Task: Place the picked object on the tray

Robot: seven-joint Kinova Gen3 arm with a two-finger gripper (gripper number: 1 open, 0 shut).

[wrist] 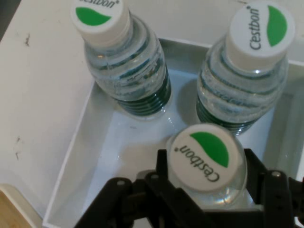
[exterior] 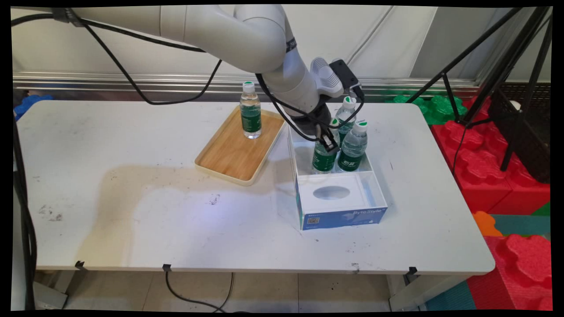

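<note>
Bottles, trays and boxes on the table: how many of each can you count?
Water bottles: 4, one on the tray and three in the box
Wooden tray: 1
White box: 1
Total: 6

The hand is closed round the cap end of one bottle in the box.

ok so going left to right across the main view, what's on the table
wooden tray with one bottle standing on it → white box holding three bottles, the tool down at the nearest-left one
</note>
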